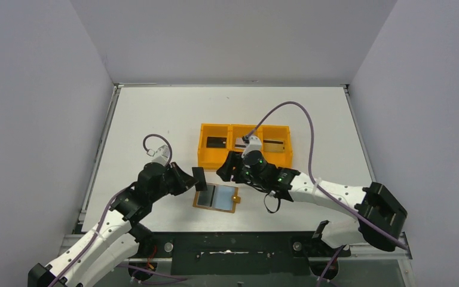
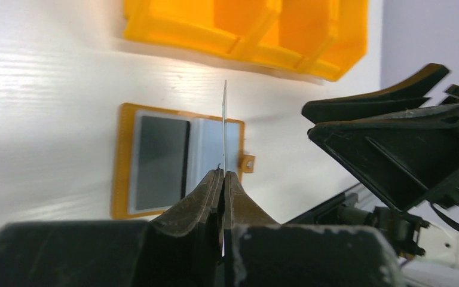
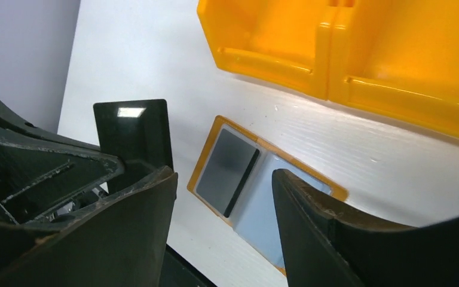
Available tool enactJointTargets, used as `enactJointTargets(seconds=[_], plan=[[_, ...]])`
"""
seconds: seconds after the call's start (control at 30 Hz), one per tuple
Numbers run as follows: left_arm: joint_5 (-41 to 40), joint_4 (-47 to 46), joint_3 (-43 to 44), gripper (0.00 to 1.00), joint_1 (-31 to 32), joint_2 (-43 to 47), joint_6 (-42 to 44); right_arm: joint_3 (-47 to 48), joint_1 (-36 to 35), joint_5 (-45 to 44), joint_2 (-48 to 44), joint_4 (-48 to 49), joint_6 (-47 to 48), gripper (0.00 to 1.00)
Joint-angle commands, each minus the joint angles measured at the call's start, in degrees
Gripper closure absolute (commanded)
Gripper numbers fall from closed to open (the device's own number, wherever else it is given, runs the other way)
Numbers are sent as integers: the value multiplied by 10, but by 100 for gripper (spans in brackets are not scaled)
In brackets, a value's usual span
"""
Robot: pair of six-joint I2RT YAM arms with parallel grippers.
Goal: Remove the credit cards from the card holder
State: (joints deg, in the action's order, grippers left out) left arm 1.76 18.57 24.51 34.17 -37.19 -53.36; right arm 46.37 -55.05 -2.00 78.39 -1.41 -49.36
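Left end effector [image 2: 223, 174] pinches a thin, glossy dark card [image 3: 132, 134]; right end effector [image 3: 224, 179] stands released.

We are looking at a bright orange three-compartment tray [image 1: 212, 159] sitting toward the middle of a white table [image 1: 155, 113], with grey walls [image 1: 36, 89] standing around it.

Left wrist view: we see the card [image 2: 225, 128] edge-on only, so its faces are unreadable. The orange tray [image 2: 245, 36] is cut off at 12 o'clock.
Right wrist view: the 5 o'clock corner of the card holder [image 3: 257, 206] is hidden behind a finger [image 3: 334, 239].
Top view: the items [image 1: 216, 142] in the tray compartments are flat cards.
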Motion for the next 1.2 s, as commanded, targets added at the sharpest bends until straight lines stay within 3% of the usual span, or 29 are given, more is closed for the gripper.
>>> enactJointTargets(seconds=[0.0, 0.13, 0.23, 0.47, 0.9, 1.17], plan=[[130, -130, 0, 100, -33, -15, 37, -94, 24, -15, -69, 158, -13, 37], [203, -206, -26, 100, -66, -12, 30, -122, 76, 99, -101, 199, -31, 37], [255, -309, -70, 100, -88, -2, -23, -124, 101, 198, -99, 252, -36, 37], [293, -509, -144, 100, -111, -4, -151, -107, 103, 285, -64, 326, -56, 36], [329, -550, -138, 100, -112, -5, -162, -69, 109, 406, -26, 368, -80, 47], [336, -557, -139, 100, -112, -14, -162, -97, 108, 403, -10, 455, -125, 67]])
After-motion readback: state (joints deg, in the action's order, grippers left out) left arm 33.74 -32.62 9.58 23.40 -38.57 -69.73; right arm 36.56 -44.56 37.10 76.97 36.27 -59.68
